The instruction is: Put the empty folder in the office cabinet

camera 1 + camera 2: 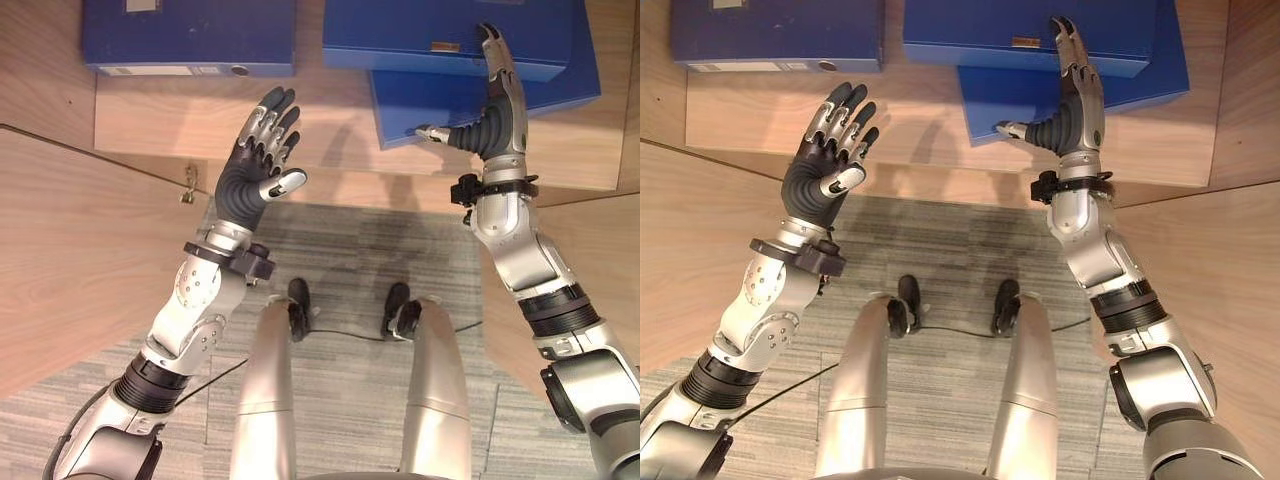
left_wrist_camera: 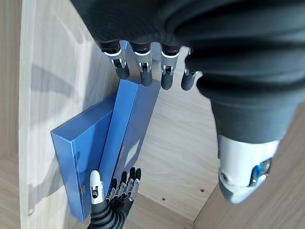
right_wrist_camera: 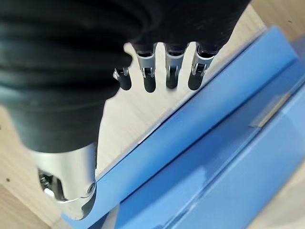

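Straight fingers of the right hand are held edge-on over the upper blue folder, stacked on another folder on the cabinet shelf; left hand spread, empty. Stiff, light, slick: grip its edges

I held both arms raised out ahead of me, bent at the elbows, with the forearms reaching forward. My left robot hand stood open, palm turned inward toward the other one, its fingers straight and slightly fanned and the thumb stuck out to the side. My right robot hand reached farther forward than the left, edge-on, fingers straight and pressed together in a row, thumb pointing across toward my left side. In each wrist view my dark-tipped fingers hung straight and parallel, curled round nothing.
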Available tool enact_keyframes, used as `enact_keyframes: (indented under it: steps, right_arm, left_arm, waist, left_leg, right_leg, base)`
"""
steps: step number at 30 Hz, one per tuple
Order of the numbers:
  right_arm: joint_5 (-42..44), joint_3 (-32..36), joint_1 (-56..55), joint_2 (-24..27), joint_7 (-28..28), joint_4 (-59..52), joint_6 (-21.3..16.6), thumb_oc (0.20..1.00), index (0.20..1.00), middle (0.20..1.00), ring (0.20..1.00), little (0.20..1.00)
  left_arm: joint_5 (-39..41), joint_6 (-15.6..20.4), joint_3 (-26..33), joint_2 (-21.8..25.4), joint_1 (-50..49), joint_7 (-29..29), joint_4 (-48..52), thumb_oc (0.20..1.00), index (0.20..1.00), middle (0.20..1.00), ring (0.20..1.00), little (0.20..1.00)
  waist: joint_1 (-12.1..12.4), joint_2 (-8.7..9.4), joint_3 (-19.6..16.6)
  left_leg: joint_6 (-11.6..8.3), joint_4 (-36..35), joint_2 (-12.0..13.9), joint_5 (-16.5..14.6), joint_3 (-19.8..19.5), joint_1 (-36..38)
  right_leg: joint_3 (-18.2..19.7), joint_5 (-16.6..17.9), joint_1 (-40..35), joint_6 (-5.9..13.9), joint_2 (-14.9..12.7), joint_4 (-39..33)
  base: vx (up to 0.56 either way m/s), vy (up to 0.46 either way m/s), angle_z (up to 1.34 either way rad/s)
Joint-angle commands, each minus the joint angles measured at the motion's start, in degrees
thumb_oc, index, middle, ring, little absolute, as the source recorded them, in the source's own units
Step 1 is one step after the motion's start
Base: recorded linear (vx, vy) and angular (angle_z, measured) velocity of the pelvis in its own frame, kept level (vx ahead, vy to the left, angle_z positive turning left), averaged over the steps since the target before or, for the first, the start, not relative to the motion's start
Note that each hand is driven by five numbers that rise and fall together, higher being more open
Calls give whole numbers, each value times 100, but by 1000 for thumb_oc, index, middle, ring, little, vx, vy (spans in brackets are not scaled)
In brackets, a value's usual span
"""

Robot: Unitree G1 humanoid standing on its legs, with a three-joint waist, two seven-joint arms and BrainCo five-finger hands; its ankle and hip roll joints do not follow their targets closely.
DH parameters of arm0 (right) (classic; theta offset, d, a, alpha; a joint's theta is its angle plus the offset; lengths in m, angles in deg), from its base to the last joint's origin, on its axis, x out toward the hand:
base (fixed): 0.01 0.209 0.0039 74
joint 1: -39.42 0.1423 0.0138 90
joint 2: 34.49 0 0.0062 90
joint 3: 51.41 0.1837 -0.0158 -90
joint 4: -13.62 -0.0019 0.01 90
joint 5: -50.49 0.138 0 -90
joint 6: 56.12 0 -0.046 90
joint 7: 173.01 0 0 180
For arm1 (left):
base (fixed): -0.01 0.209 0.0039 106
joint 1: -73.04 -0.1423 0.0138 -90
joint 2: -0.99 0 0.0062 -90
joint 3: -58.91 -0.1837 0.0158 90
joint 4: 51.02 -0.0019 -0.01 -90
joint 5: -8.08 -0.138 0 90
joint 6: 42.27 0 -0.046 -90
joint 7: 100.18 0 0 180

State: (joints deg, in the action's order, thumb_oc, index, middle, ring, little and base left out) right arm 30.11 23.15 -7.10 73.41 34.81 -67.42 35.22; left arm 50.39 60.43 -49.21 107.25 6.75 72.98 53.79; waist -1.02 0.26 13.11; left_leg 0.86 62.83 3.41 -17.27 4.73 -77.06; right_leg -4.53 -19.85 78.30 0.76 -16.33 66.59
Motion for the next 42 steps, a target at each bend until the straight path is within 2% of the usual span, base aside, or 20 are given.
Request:
enact_keyframes:
  steps: [1,4,8,14,20,31,38,42]
  right_arm:
    - [-605,90,70,222,503,-549,-271,1000,1000,1000,1000,1000]
    - [-837,65,-117,100,752,-505,-200,1000,1000,1000,1000,1000]
    - [-904,199,-842,-494,1541,-243,36,1000,1000,1000,1000,1000]
    - [-998,347,-1670,-703,2194,-308,106,1000,1000,1000,1000,1000]
    - [-917,38,-2499,-527,2056,-104,-32,1000,1000,1000,1000,1000]
    - [-552,-467,-3085,-447,1964,640,-151,1000,1000,1000,1000,1000]
    - [-411,-642,-3188,-499,1974,1094,-76,1000,1000,1000,1000,1000]
    - [-154,-708,-3174,-615,2015,1485,20,1000,1000,1000,1000,1000]
  left_arm:
    - [57,456,102,82,-62,11,492,1000,1000,1000,1000,1000]
    - [39,496,45,31,-68,-40,476,1000,1000,1000,1000,1000]
    - [-242,448,-250,-312,317,-563,134,1000,1000,1000,1000,1000]
    - [-626,423,-705,-516,1162,-960,-372,1000,1000,1000,1000,1000]
    - [-1003,335,-1115,-752,2071,-1298,-1217,1000,1000,1000,1000,1000]
    - [-1138,184,-1418,-1062,2974,-1785,-2601,1000,1000,1000,1000,1000]
    - [-1110,121,-1538,-1120,3180,-1918,-2952,1000,1000,1000,1000,1000]
    - [-1240,-185,-1373,-1441,3036,-2254,-3654,1000,1000,1000,1000,1000]
  waist:
    - [-9,-141,-36]
    - [-2,-146,-49]
    - [-127,-172,-34]
    - [-263,-177,-53]
    - [-422,-169,-39]
    - [-580,-102,121]
    - [-633,-82,216]
    - [-680,-37,328]
  left_leg:
    - [78,-370,86,-101,-245,50]
    - [84,-379,89,-108,-235,67]
    - [108,-384,105,-140,-211,76]
    - [124,-366,124,-165,-220,78]
    - [105,-348,181,-171,-227,81]
    - [55,-263,329,-185,-203,152]
    - [32,-232,400,-174,-178,156]
    - [21,-170,458,-175,-159,142]
  right_leg:
    - [-143,118,-232,-38,103,-393]
    - [-139,107,-241,-37,103,-409]
    - [-130,91,-245,-36,92,-441]
    - [-124,64,-247,-21,78,-437]
    - [-114,97,-236,7,73,-468]
    - [-99,174,-308,42,120,-526]
    - [-104,195,-314,53,152,-543]
    - [-127,223,-306,54,194,-553]
  base:
    - [0,0,0]
    - [0,0,0]
    - [0,0,0]
    - [4,2,-1]
    - [1,4,-3]
    - [-10,-10,-5]
    - [-4,-3,-2]
    - [-16,-15,-9]
